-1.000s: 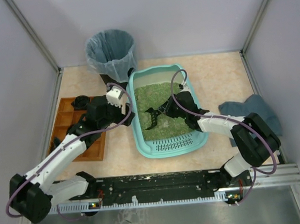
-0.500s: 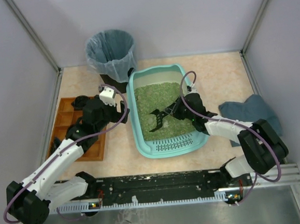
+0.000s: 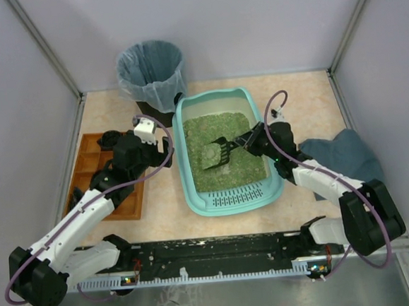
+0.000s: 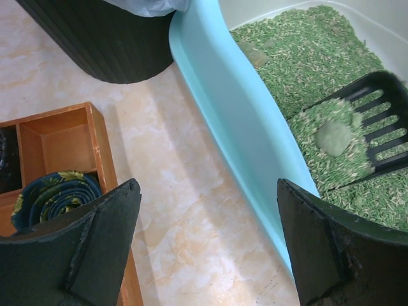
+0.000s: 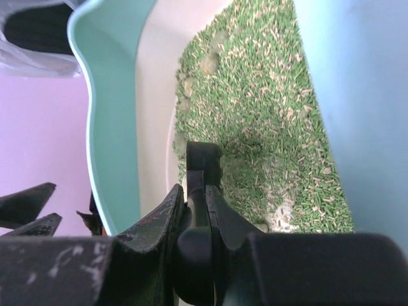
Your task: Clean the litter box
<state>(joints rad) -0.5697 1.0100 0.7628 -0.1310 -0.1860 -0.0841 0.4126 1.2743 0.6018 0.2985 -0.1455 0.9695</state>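
Observation:
The teal litter box (image 3: 226,201) holds green pellet litter (image 3: 224,134) in the middle of the table. A black slotted scoop (image 3: 217,154) hovers over the litter with a heap of pellets and a pale clump (image 4: 335,137) on it. My right gripper (image 3: 249,141) is shut on the scoop's handle (image 5: 205,191), reaching in from the box's right side. My left gripper (image 3: 165,150) stands open over the bare table just left of the box's rim (image 4: 217,127), with nothing between its fingers (image 4: 102,242).
A black bin with a blue-grey bag (image 3: 151,72) stands behind the box's left corner. A brown wooden compartment tray (image 3: 130,202) lies at the left with a rolled blue patterned cloth (image 4: 54,194) inside. A grey-blue cloth (image 3: 343,153) lies at the right.
The right arm drew back to the right and levelled the scoop, which now carries litter and a clump. The left gripper pulled slightly left, away from the box, and opened a little wider.

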